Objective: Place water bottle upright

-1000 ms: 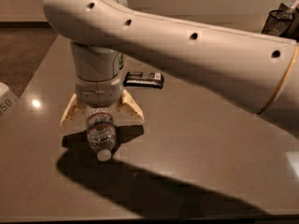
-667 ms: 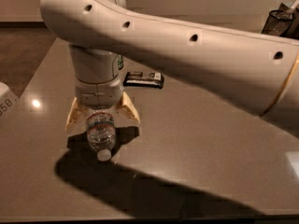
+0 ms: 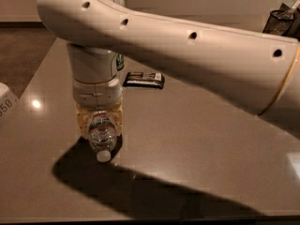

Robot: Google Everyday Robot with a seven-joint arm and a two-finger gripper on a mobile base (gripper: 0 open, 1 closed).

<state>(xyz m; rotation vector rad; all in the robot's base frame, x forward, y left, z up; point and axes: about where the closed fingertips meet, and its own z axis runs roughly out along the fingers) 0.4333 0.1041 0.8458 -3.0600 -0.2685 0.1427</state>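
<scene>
Camera view: gripper (image 3: 100, 123) pinching the water bottle (image 3: 102, 138) near the table's (image 3: 197, 139) left edge.
Clear ribbed plastic, with its white cap (image 3: 103, 156) pointing toward the front edge.

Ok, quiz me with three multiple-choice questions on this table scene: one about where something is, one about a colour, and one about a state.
1. Where is the dark packet relative to the water bottle?
A) touching it
B) farther back on the table, beyond the gripper
C) under it

2. What colour is the bottle's cap?
A) white
B) green
C) red

3. How is the water bottle?
A) standing upright, free
B) lying, cap toward the near edge, gripper shut on it
C) lying far from the gripper

Answers:
1 B: the packet lies behind the wrist, apart from the bottle.
2 A: the cap shows white.
3 B: the gripper sits low over the table's left side, hugging the bottle's sides.
</scene>
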